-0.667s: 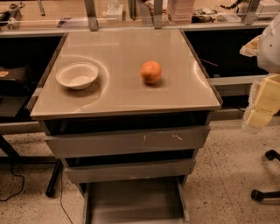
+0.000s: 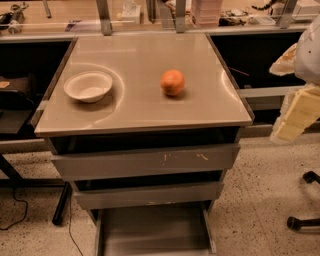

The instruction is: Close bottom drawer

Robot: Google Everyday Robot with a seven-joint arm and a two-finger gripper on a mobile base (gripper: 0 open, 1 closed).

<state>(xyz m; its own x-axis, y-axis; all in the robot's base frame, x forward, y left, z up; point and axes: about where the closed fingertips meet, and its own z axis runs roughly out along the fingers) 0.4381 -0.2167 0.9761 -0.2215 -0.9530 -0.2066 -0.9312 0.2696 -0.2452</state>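
Note:
The bottom drawer (image 2: 152, 231) is the lowest of three grey drawers. It stands pulled far out toward me, and its shallow tray runs off the lower edge of the view, so its front is out of view. The middle drawer (image 2: 149, 195) and the scratched top drawer (image 2: 145, 161) each stick out a little. My gripper (image 2: 299, 114) hangs at the right edge, well higher than the cabinet top, to the right of the cabinet and well above the bottom drawer, touching nothing.
A white bowl (image 2: 88, 86) and an orange (image 2: 172, 82) sit on the cabinet's tan top (image 2: 140, 107). A cluttered bench (image 2: 150, 15) runs behind. Black chair casters (image 2: 300, 222) stand on the speckled floor at the right. A cable (image 2: 15, 215) lies at the left.

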